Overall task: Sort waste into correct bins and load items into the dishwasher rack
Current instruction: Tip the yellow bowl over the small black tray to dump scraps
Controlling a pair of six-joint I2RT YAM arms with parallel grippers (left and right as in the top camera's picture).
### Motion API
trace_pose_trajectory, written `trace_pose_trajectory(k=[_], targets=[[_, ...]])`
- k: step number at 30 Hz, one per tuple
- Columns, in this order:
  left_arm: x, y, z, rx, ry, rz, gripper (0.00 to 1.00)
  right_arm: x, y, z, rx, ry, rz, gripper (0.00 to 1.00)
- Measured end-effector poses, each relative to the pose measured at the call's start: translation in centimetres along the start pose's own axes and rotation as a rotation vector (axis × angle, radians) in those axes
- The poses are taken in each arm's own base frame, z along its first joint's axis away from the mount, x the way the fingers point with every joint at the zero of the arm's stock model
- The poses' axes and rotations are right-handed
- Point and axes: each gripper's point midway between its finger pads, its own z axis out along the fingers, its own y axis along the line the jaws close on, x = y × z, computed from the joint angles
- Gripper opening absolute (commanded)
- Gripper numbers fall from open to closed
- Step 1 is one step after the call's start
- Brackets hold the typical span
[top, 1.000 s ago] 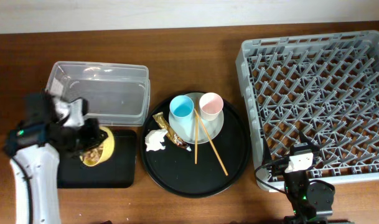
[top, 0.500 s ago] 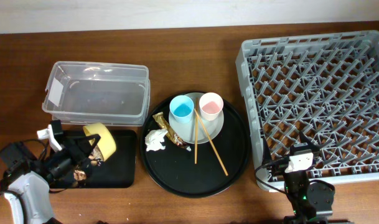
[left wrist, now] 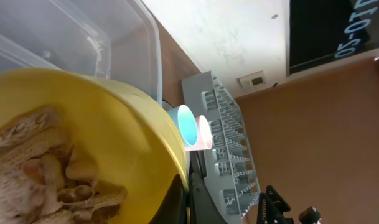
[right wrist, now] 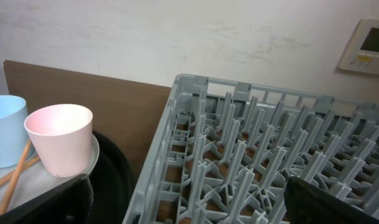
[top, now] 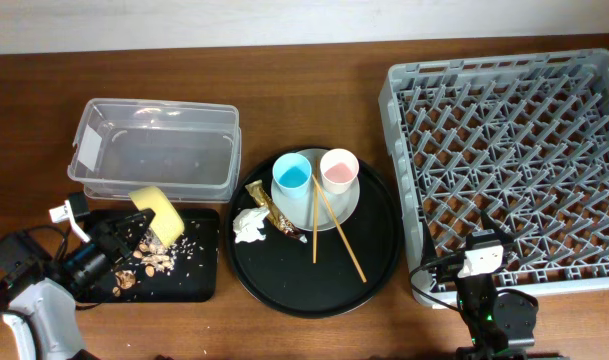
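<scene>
We note the yellow bowl tipped on its side over the shallow black tray, its rim clenched by the left gripper. Tan scraps lie strewn on that tray, and the wrist view shows more inside the bowl. The clear tub sits just behind. The round tray carries the napkin, wrapper, blue cup, pink cup, plate and chopsticks. The right gripper is at the grey rack's near edge, jaws spread wide, empty.

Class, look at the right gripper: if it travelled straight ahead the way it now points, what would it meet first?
Most likely the dishwasher rack, its pegs dead ahead of the open right gripper; depth is unclear.
</scene>
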Motion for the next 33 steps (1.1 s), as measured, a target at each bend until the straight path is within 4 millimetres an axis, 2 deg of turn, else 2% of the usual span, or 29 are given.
trace_pose_trajectory(k=[8,13,17,21,33], targets=[[-0.4,-0.8,-0.1,0.051,-0.014,0.020,0.00,0.0,0.0,0.0,0.000,0.000,0.000,0.99],[-2.4,0.1,-2.9,0.030,-0.136,0.013,0.00,0.0,0.0,0.0,0.000,0.000,0.000,0.99],[-3.0,-0.1,-4.0,0.050,-0.183,0.011,0.00,0.0,0.0,0.0,0.000,0.000,0.000,0.99],[-3.6,-0.9,-4.2,0.098,-0.196,0.047,0.00,0.0,0.0,0.0,0.000,0.000,0.001,0.99],[-3.9,-1.3,-4.3,0.138,-0.191,-0.091,0.00,0.0,0.0,0.0,0.000,0.000,0.000,0.99]])
